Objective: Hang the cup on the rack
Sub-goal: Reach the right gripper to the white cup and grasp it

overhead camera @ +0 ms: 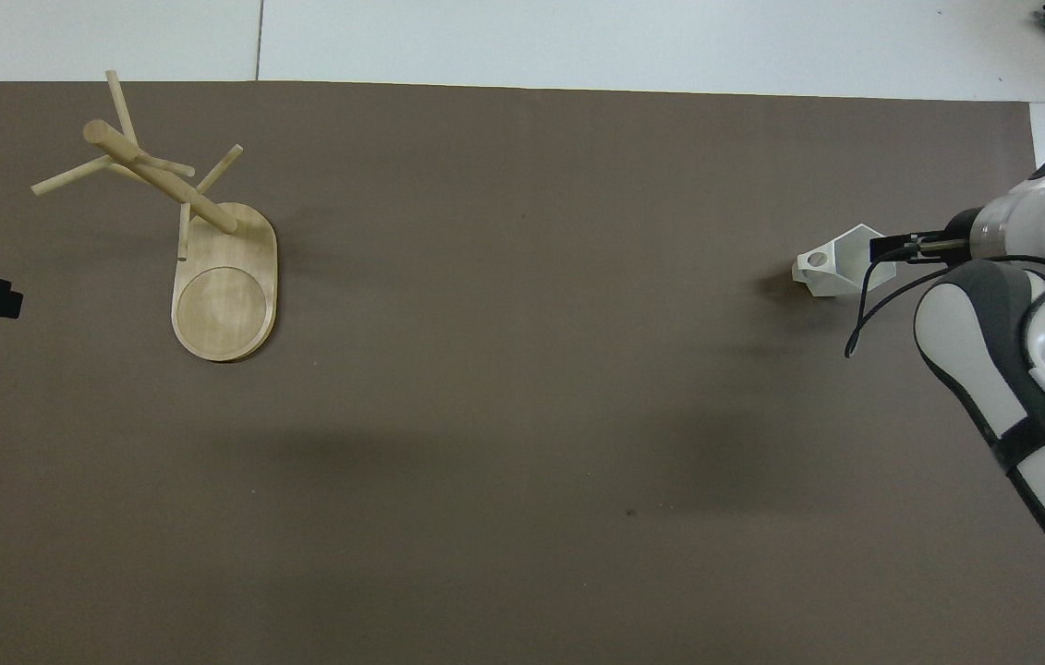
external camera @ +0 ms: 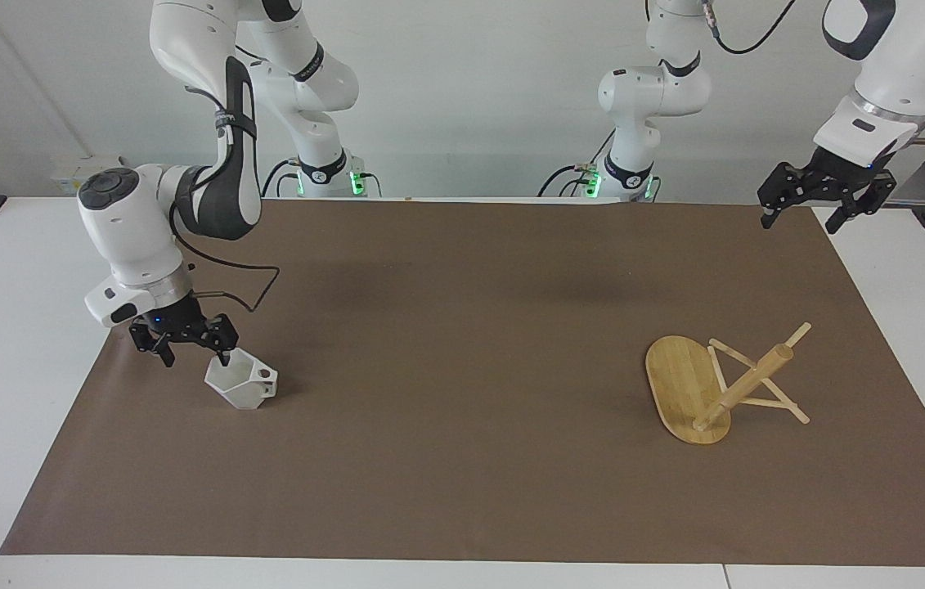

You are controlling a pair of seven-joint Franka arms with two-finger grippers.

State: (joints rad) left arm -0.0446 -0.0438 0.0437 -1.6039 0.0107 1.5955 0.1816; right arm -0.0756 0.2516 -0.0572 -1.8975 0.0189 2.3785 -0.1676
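The right gripper (external camera: 194,354) hangs low at the cup (external camera: 240,379), its fingers spread apart. One fingertip (external camera: 224,357) reaches the cup's rim on the side toward the right arm's end of the table, and the other stands outside the cup over the brown mat (external camera: 462,343); whether the fingertip touches the rim cannot be told. Nothing is held between the fingers.

The cup is white and faceted, with a hexagonal mouth and a small blocky handle pierced by a hole. It stands upright on the mat near the right arm's end of the table, its handle turned toward the rack (external camera: 716,384).

The rack stands well apart from the cup, near the left arm's end. It is light bamboo, with an oval base, a thick post and thin pegs.

The left gripper (external camera: 823,214) waits with its fingers apart, high over the mat's edge at the left arm's end of the table.
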